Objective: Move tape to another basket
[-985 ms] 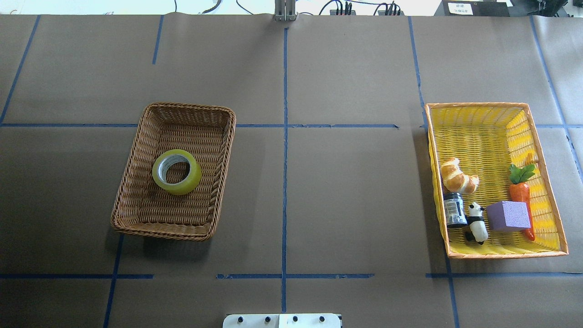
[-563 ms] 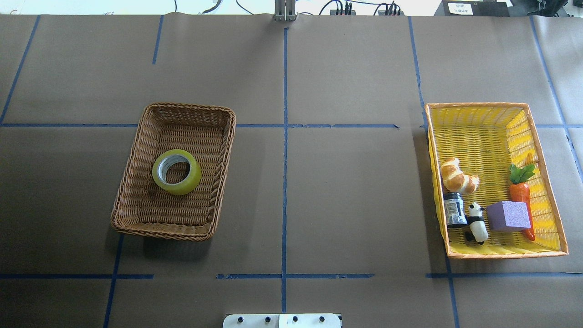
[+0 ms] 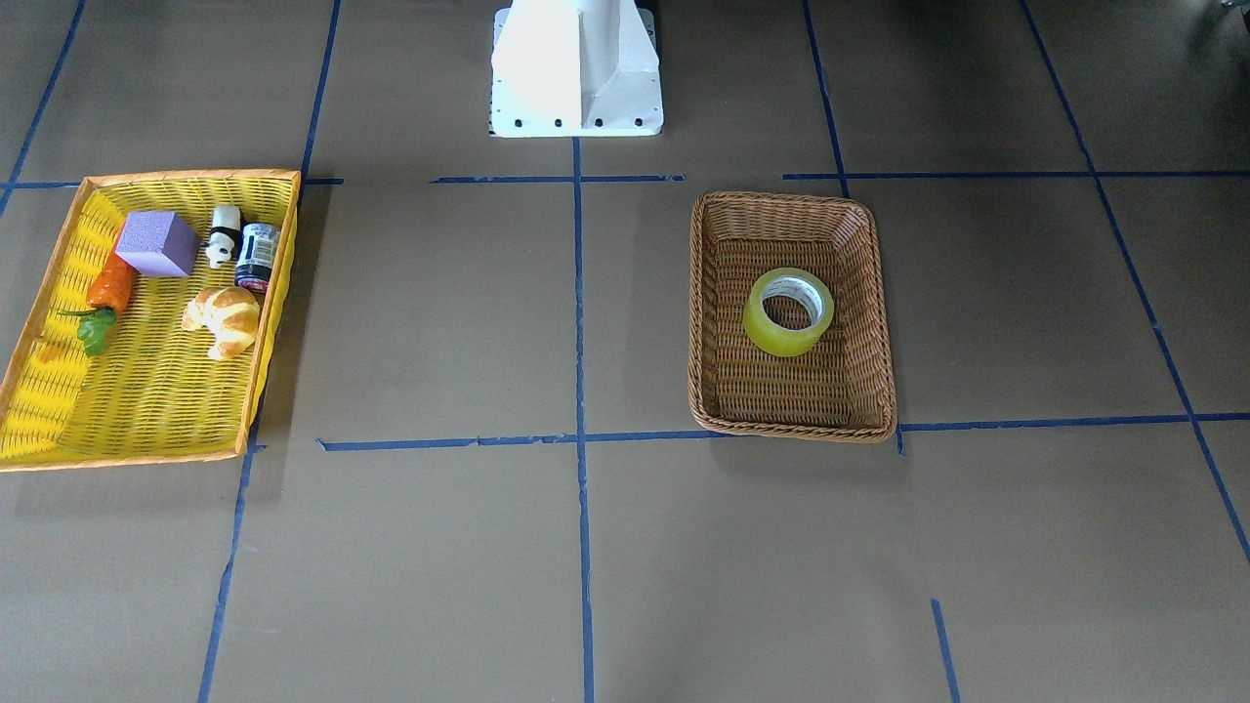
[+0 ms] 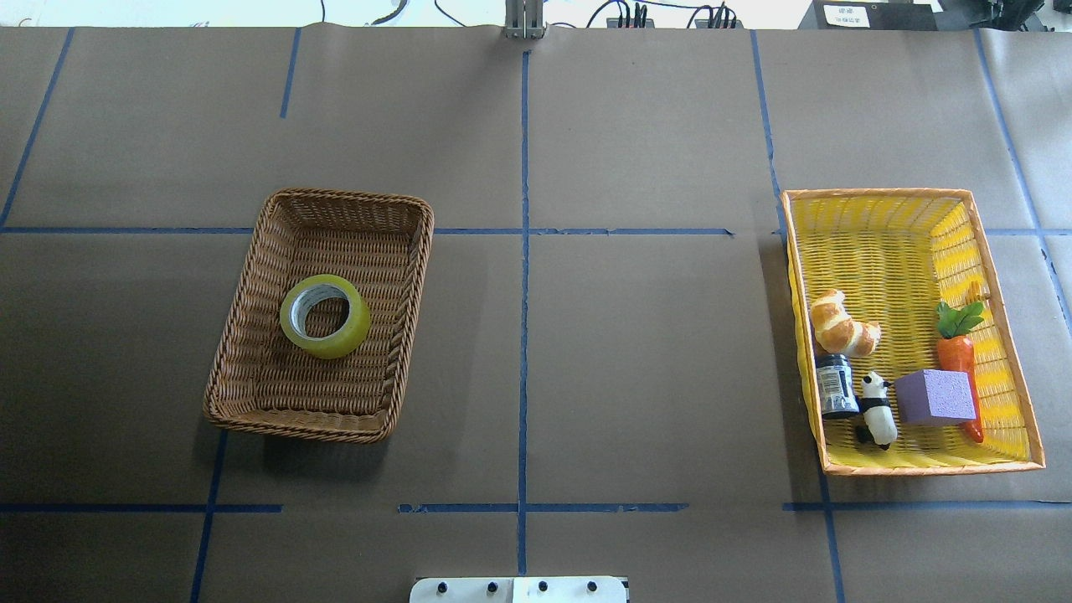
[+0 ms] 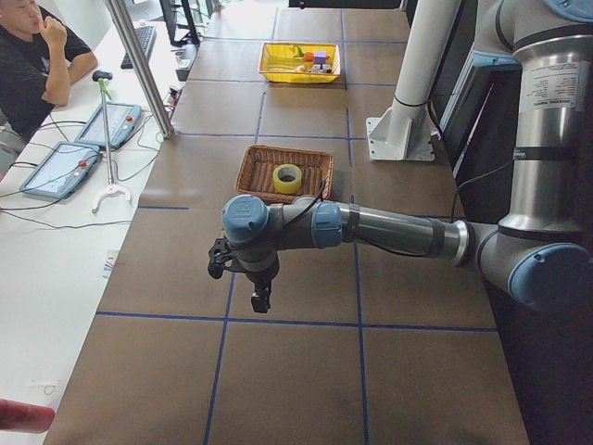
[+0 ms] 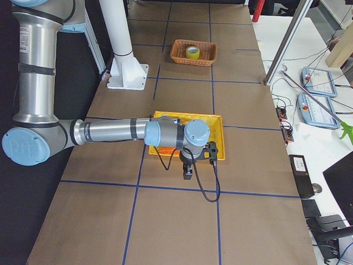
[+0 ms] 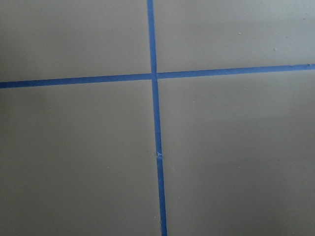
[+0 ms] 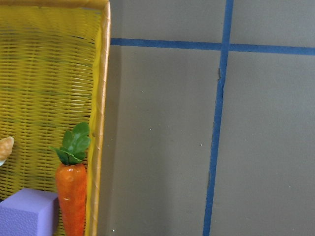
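Observation:
The yellow-green tape roll point(image 4: 347, 342) lies flat in the middle of the brown wicker basket point(image 4: 285, 394) on the table's left half. It also shows in the front view point(image 3: 771, 337), inside the same basket point(image 3: 781, 400). No gripper shows in the overhead or front views. In the exterior left view my left gripper point(image 5: 262, 301) hangs above bare table, nearer the camera than the basket point(image 5: 255, 171). In the exterior right view my right gripper point(image 6: 187, 175) hangs just beside the yellow basket point(image 6: 165, 116). I cannot tell whether either is open or shut.
The yellow orange-rimmed basket point(image 4: 879, 243) on the right holds a croissant point(image 4: 842, 325), a dark jar point(image 4: 835, 385), a panda figure point(image 4: 877, 409), a purple block point(image 4: 934, 396) and a toy carrot point(image 4: 959, 352). The robot base point(image 3: 576, 68) stands at the table's edge. An operator point(image 5: 32, 65) sits beside the table.

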Controlling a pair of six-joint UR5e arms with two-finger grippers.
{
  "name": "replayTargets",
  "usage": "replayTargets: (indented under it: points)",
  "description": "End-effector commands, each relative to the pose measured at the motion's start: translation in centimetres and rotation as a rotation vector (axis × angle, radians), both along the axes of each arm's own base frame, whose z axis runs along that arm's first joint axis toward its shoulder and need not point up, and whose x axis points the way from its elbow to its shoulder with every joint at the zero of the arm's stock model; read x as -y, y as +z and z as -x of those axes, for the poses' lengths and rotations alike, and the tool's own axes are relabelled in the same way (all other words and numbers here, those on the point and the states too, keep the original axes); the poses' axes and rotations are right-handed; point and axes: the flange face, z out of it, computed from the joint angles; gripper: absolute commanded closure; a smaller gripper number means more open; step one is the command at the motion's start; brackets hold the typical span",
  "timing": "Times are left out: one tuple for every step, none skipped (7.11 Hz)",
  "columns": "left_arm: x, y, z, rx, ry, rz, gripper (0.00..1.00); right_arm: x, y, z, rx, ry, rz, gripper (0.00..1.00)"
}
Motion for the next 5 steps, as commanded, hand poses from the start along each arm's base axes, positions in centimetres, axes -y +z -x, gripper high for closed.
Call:
replayTargets:
  points:
    - [0.0, -0.3, 0.0, 0.002, -0.004, 0.001, 0.0, -0.4, -2.1, -0.1, -0.005, -0.001, -0.04, 0.0]
    - [0.0, -0.4, 0.0, 0.002, -0.016, 0.009, 0.0, -0.3, -1.7, -0.4, -0.061, -0.003, -0.046, 0.0]
    - [0.2, -0.7, 0.0, 0.004, -0.012, -0.002, 0.0, -0.2, -1.3, -0.4, -0.076, -0.006, -0.042, 0.0]
    - [0.0, -0.8, 0.1, 0.005, -0.011, -0.003, 0.0, -0.3, -1.4, -0.4, -0.077, -0.006, -0.044, 0.0]
    - [-0.1, -0.7, 0.1, 0.007, -0.01, -0.001, 0.0, -0.3, -1.0, -0.6, -0.102, -0.007, -0.041, 0.0]
